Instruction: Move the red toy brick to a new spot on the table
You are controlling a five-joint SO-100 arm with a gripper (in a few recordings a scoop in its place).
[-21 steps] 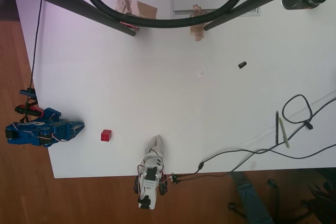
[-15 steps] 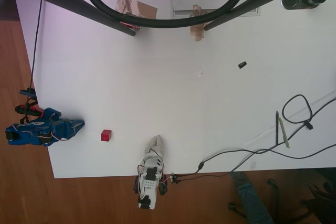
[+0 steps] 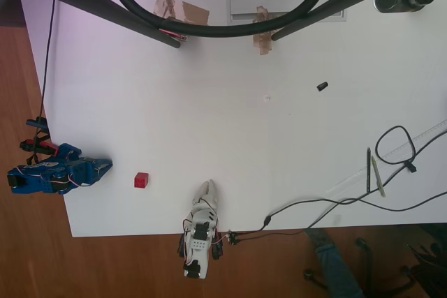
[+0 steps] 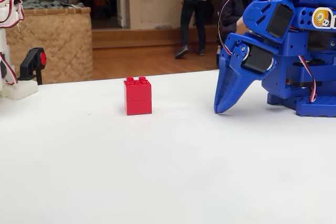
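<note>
We read the task as barely begun. The white desk (image 3: 230, 123) carries everything. The blue claw (image 4: 220, 107) rests folded at its edge in the overhead view, tip down near the surface, apparently closed and holding nothing. The red toy brick (image 4: 137, 96) stands untouched near that claw, a clear gap between them. It sits upright, studs up, slightly taller than wide, so grasping, carrying and releasing all remain.

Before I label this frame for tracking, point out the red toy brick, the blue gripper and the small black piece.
red toy brick (image 4: 137, 97): fixed view, front face.
gripper (image 4: 227, 98): fixed view, lowered finger tip.
small black piece (image 3: 322, 86): overhead view, its body.
</note>
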